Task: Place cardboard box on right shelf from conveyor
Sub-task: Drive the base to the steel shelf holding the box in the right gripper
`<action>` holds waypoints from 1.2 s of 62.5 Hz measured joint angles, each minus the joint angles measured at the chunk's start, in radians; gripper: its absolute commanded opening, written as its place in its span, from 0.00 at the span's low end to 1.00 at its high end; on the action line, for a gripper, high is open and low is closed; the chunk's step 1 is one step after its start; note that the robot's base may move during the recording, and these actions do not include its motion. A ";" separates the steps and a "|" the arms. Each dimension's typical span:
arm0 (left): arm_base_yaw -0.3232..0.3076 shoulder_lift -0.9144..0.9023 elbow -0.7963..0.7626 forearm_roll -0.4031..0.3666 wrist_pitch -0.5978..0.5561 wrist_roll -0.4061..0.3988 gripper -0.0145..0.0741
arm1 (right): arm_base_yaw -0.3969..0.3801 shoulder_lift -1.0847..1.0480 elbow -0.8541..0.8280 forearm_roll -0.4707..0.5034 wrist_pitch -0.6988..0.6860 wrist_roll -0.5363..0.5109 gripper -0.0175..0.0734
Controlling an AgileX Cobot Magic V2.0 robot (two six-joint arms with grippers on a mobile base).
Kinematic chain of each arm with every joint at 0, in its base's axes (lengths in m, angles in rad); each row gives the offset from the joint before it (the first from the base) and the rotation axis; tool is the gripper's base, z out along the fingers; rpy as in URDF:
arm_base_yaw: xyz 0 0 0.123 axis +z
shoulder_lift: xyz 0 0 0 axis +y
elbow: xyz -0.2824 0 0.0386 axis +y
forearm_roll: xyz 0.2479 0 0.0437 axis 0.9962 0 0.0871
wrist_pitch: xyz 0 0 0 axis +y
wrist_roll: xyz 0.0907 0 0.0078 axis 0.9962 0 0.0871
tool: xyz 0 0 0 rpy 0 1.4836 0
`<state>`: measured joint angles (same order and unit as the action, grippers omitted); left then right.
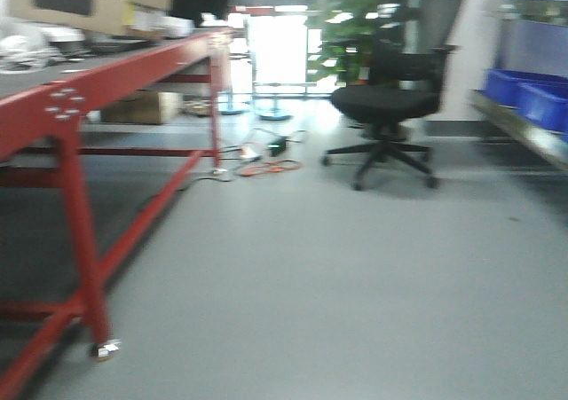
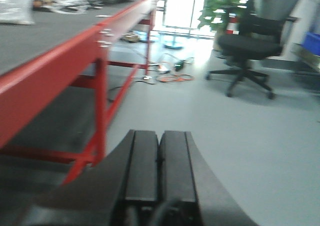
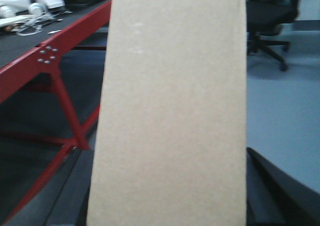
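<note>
Cardboard box [image 3: 170, 100] clamped between right gripper [image 3: 172, 201] jaws, across narrow width; likely light, stiff, slippery-faced; left gripper [image 2: 160, 161] closed, empty.

Looks out over the left gripper [image 2: 159, 141], pads pressed together on nothing, above grey floor [image 2: 240, 151]. Takes in the conveyor [image 2: 45, 80] along the left, red frame and dark belt, white bags [image 2: 17, 8] at its far end. Catches a black office chair [image 2: 247, 43] far right, orange cable [image 2: 172, 78] between.
</note>
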<state>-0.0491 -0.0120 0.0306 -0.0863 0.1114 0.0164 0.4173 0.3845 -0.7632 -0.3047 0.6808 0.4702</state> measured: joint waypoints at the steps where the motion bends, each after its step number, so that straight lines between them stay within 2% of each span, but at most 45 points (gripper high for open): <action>1: 0.000 0.000 0.000 0.000 0.000 0.000 0.03 | 0.000 0.000 0.000 0.000 0.000 0.000 0.41; 75: 0.000 0.000 0.000 0.000 0.000 0.000 0.03 | 0.000 0.000 0.000 0.000 0.000 0.000 0.41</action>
<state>-0.0491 -0.0120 0.0306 -0.0863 0.1114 0.0164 0.4173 0.3845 -0.7632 -0.3047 0.6808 0.4702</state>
